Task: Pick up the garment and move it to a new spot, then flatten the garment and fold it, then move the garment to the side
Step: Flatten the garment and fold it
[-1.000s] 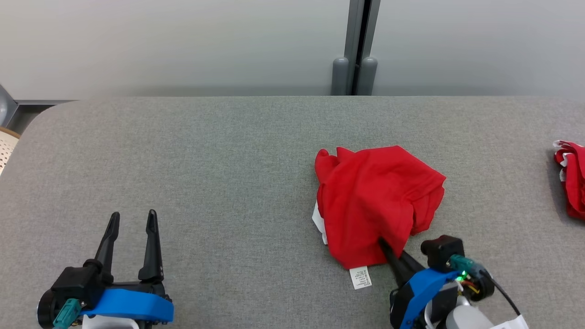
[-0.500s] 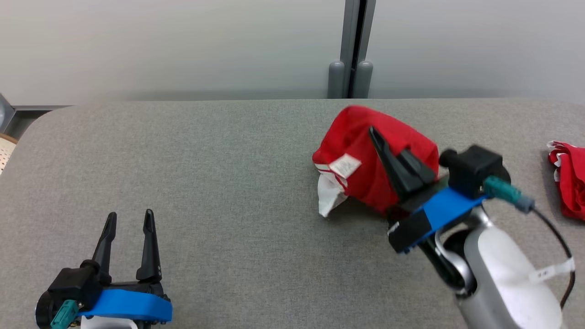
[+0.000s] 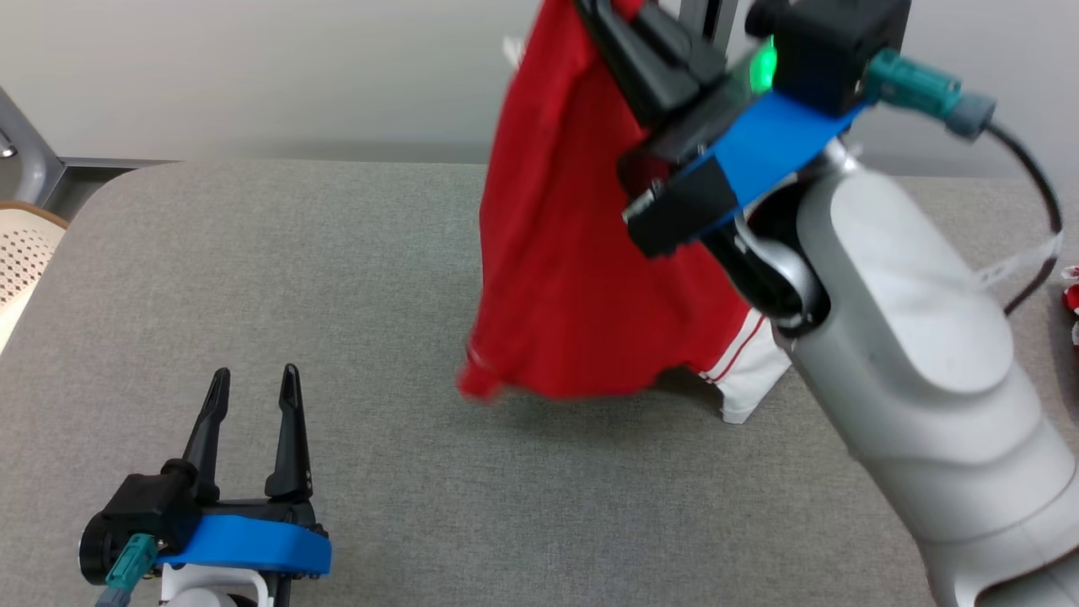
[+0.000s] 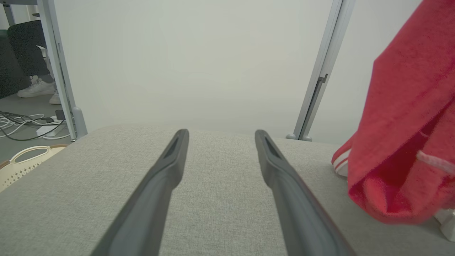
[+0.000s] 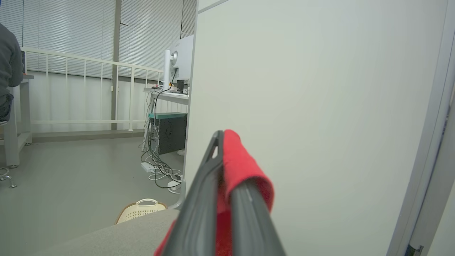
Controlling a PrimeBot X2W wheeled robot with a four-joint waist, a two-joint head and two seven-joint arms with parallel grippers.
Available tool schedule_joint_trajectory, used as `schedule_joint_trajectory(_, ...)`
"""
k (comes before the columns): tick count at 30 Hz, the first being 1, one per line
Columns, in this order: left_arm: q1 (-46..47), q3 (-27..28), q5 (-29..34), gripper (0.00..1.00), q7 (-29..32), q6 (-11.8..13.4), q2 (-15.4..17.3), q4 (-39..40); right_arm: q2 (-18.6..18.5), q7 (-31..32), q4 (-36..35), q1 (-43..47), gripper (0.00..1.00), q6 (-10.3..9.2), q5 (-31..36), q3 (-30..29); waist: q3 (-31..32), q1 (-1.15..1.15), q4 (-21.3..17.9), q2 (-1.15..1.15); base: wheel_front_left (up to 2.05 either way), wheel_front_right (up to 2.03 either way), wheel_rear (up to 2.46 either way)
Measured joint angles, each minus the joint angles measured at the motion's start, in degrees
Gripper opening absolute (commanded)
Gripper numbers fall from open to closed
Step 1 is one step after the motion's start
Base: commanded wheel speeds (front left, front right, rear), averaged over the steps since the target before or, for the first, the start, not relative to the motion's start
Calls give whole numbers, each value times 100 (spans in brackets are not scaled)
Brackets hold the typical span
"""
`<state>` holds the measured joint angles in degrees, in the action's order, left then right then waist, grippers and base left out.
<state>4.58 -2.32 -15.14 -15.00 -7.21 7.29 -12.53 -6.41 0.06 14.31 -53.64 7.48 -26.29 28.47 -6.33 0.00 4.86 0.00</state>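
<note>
Hanging from the clamped right gripper (image 3: pixel 641 51), the red shirt (image 3: pixel 573 253) dangles over the grey table (image 3: pixel 337 295), white cuff near the surface. Lift clear, carry smoothly, lower hem-first; the left gripper (image 3: pixel 253 375), spread wide, can help flatten.

Over grey table (image 4: pixel 220 213), left gripper (image 4: pixel 220 134) fingers spread apart; red garment (image 4: pixel 401 142) hangs at 3 o'clock, lower hem perhaps brushing the surface

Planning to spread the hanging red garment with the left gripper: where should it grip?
Probably the lowest corner of the garment, approached from the robot's left: it sticks out low on that side, far from the right gripper's pinch up top.
</note>
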Motion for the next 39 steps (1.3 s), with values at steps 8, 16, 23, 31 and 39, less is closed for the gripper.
schedule_joint_trajectory(8, -20, 49, 4, 100, 0, 0, -23, 51, 98, -613, 164, -1265, 0, 1, -334, 37, 10, 0, 33, 0, 0, 0, 0)
schedule_joint_trajectory(16, -84, 32, 11, 100, 0, -1, -52, 65, -375, -778, 564, -715, 0, 1, -348, -835, 104, 0, -60, 0, 0, 0, 0)
schedule_joint_trajectory(23, -98, -60, 10, 100, 0, -7, -60, 69, -904, -712, 1556, 748, 7, 0, -77, -1801, 98, 0, -59, 0, 0, 0, 0)
schedule_joint_trajectory(31, -97, -67, 3, 100, 0, -16, -22, 85, -1078, -538, 2387, 1594, 100, 0, 248, -2424, 18, 0, -69, 0, 0, 0, 0)
schedule_joint_trajectory(39, -96, 9, 8, 100, 0, -16, -15, 131, -1089, 235, 1706, 2382, 100, 0, 942, -1964, -46, 0, -153, 0, 0, 0, 0)
